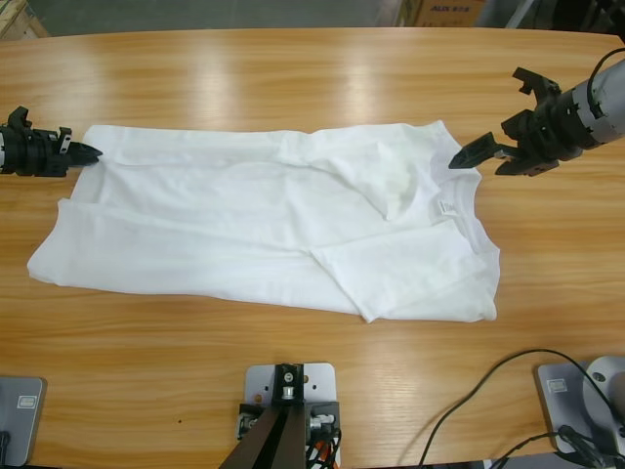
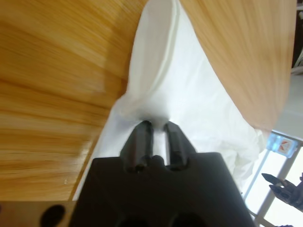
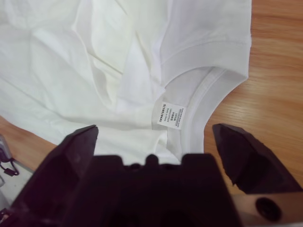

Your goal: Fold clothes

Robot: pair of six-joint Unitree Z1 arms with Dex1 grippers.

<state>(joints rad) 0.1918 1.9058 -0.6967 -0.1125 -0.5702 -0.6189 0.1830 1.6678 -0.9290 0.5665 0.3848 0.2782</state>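
Note:
A white T-shirt (image 1: pixel 244 225) lies spread across the wooden table (image 1: pixel 293 78), collar to the right, with one sleeve folded in over the chest. My left gripper (image 1: pixel 93 151) sits at the shirt's far left corner. In the left wrist view its jaws (image 2: pixel 157 125) are shut on a pinch of the white fabric (image 2: pixel 189 85). My right gripper (image 1: pixel 486 117) hovers open just right of the collar. The right wrist view shows its jaws (image 3: pixel 154 130) spread wide above the neckband (image 3: pixel 203 94) and the size label (image 3: pixel 171 116), touching nothing.
Bare wood runs all around the shirt, widest along the far side and the front edge. A black cable (image 1: pixel 469 401) loops over the front right of the table. A cardboard box (image 1: pixel 439 10) stands beyond the far edge.

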